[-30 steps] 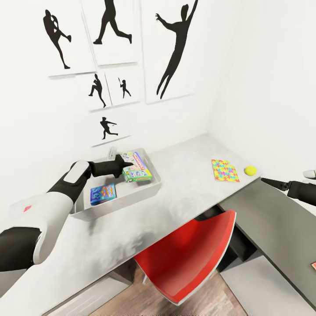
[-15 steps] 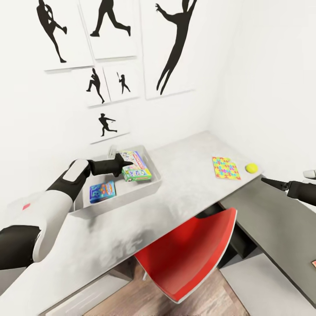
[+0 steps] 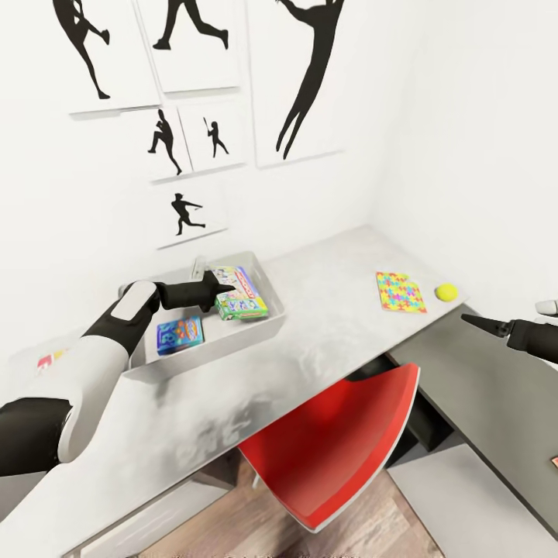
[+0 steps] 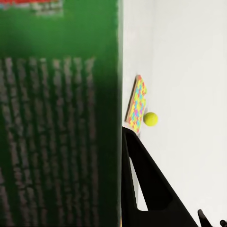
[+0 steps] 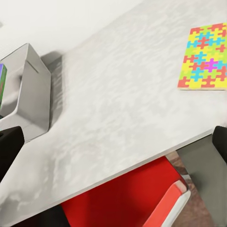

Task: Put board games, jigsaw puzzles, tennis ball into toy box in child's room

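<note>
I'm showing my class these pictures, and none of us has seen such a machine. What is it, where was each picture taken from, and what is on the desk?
It is a simulated two-armed robot. The big picture comes from its head; the other two come from cameras by each wrist. On the table a toy box holds two board games. The left gripper is at the green game; whether it grips is unclear. A puzzle and tennis ball lie farther off. The right gripper hovers near them, its jaws wide open.
</note>
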Robot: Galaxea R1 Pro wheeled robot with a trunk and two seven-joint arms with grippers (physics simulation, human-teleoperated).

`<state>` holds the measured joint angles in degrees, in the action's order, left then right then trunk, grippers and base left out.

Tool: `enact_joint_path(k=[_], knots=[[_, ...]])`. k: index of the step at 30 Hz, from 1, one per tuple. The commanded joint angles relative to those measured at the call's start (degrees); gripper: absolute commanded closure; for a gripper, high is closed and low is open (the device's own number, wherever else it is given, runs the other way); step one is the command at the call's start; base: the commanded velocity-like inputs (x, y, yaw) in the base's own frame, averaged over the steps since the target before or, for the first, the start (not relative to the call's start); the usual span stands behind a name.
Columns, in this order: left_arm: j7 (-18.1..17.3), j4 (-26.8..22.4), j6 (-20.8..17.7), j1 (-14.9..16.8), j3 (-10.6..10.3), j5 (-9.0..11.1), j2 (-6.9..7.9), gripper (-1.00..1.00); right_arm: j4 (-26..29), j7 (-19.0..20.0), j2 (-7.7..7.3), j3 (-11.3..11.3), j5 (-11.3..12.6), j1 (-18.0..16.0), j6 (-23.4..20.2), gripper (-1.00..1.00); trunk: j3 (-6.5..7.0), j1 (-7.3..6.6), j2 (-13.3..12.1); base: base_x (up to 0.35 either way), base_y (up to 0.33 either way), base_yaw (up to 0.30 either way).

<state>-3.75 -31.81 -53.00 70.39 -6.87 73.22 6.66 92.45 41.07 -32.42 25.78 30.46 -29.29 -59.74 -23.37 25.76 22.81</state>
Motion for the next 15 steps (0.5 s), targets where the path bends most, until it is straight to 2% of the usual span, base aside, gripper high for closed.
enact_joint_path(k=[1,15], knots=[[-0.41,0.01,0.01,0.07,-0.27,-0.14,0.07,1.0,0.01,0.4,-0.01,0.06,-0.28,-0.07,-0.26,-1.0,-0.19,0.03,0.11,0.0,0.0,0.0],[-0.3,0.01,0.08,0.1,-0.25,-0.18,0.02,1.0,0.01,0.41,-0.09,0.06,-0.24,-0.07,-0.26,-1.0,-1.45,0.03,0.11,0.0,0.0,0.0]])
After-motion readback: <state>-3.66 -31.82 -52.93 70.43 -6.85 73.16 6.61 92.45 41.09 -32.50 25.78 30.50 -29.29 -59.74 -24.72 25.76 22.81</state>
